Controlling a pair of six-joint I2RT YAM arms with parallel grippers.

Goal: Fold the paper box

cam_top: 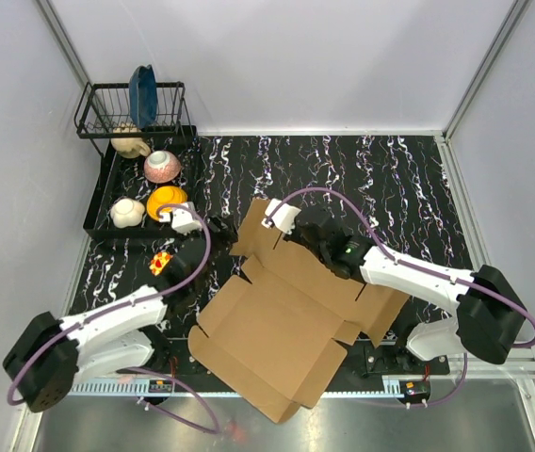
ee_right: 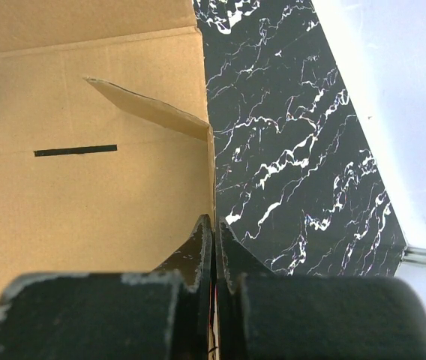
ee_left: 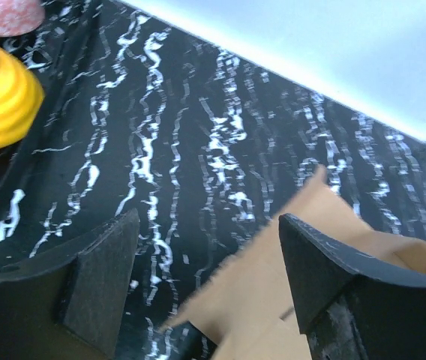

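Jaws of the right gripper (ee_right: 213,229) seem clenched on the paper box (ee_right: 85,225) edge; left gripper (ee_left: 207,232) gapes beside its corner.

One paper box (cam_top: 277,320), two pincers (ee_left: 209,225) (ee_right: 213,225), one wire rack (cam_top: 87,108), one blue plate (cam_top: 142,94), four bowls (cam_top: 162,166) (cam_top: 167,201) (cam_top: 127,213) (cam_top: 131,143)

The paper box (cam_top: 277,330) is plain brown, the worktop (cam_top: 390,179) black with white marble veins; the yellow bowl (cam_top: 167,200) is unpatterned, the pink bowl (cam_top: 162,166) speckled.

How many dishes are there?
5: blue plate in the wire rack; then, back to front, beige dish, pink bowl, yellow bowl, white dish in the black tray. Others may be hidden.
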